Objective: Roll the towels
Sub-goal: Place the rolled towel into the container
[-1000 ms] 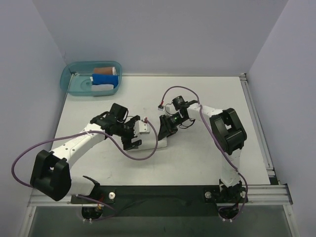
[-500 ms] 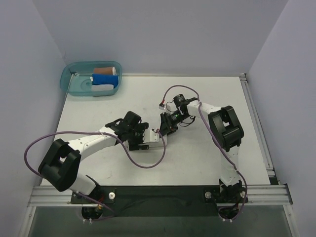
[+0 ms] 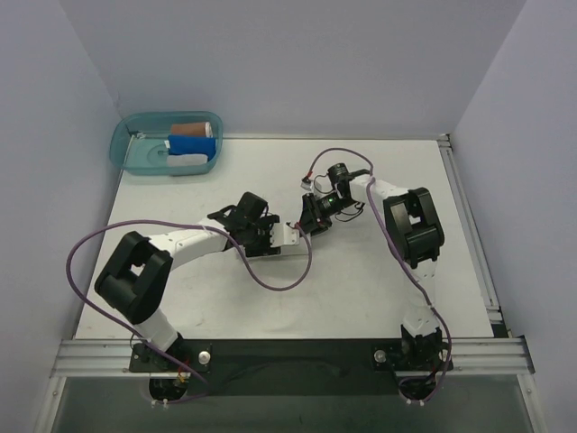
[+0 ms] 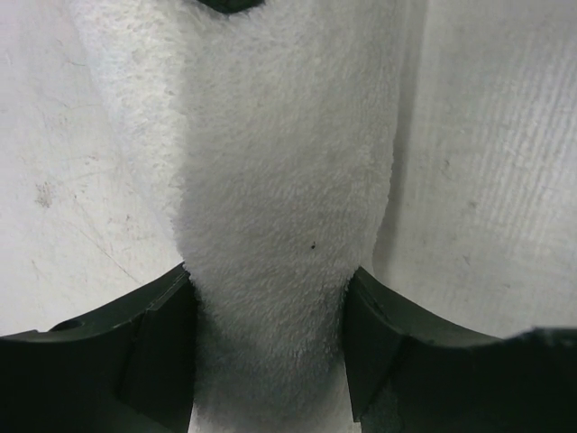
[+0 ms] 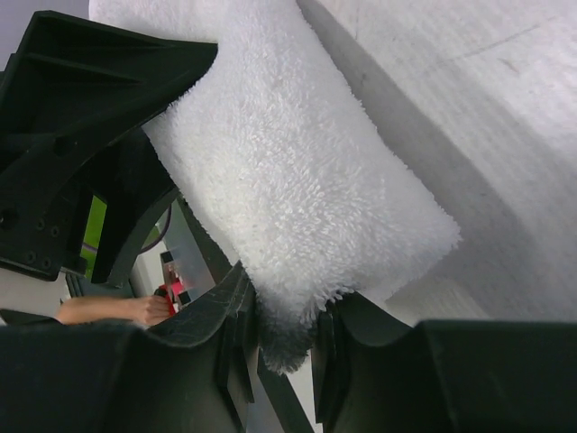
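Item: white towel (image 4: 279, 180), rolled, lying on your table (image 3: 388, 271). Your left hand (image 4: 269, 316) clasps the roll, with one finger pressed against each side. Your right hand (image 5: 284, 338) pinches one end of it, and the roll runs out ahead of its fingers.

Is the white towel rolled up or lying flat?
Rolled up. The towel looks like a thick, fluffy tube in both wrist views, not a flat sheet.
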Controlling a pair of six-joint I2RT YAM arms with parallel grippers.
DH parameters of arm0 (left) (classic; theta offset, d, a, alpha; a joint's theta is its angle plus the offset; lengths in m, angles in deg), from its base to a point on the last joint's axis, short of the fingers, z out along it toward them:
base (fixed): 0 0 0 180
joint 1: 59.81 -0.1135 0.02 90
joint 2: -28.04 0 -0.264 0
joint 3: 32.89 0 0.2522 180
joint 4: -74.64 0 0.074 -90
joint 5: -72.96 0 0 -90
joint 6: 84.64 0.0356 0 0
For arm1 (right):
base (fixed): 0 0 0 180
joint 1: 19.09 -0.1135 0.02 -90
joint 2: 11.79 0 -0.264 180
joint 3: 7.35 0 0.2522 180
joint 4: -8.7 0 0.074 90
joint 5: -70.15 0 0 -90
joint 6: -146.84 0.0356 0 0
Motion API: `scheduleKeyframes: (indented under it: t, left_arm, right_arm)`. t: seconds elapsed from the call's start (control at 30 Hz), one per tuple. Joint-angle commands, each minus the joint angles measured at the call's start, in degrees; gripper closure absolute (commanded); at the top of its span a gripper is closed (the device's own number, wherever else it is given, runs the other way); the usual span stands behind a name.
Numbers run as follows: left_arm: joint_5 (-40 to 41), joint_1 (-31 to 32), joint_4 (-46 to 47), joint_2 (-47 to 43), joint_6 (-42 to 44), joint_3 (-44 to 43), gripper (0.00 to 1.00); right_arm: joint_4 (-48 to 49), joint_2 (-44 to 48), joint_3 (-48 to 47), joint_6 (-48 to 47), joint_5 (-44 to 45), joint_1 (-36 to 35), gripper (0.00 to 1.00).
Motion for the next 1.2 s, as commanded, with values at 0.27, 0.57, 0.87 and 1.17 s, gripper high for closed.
scheduleKeyframes:
  t: [0.27, 0.57, 0.87, 1.17]
  left_arm:
    - [-9.9, -9.1, -21.2, 6.6, -12.9, -10.1, 1.00]
    - [-27.3, -24.4, -34.8, 5.5, -25.2, -25.2, 1.00]
    - [-31.4, -40.6, -37.3, 11.0, -32.0, -45.9, 1.00]
    - [-27.8, -52.7, -28.7, 30.4, -45.6, -81.5, 1.00]
  right_arm:
    - [-3.7, 6.4, -1.7, -0.7, 1.3, 4.3, 0.30]
    - [-9.7, 11.0, -0.7, -4.1, 2.2, 9.9, 0.18]
    - [-13.3, 13.5, 1.6, -8.6, 2.1, 10.9, 0.00]
    - [-13.8, 13.7, 2.8, -10.5, 1.6, 10.9, 0.00]
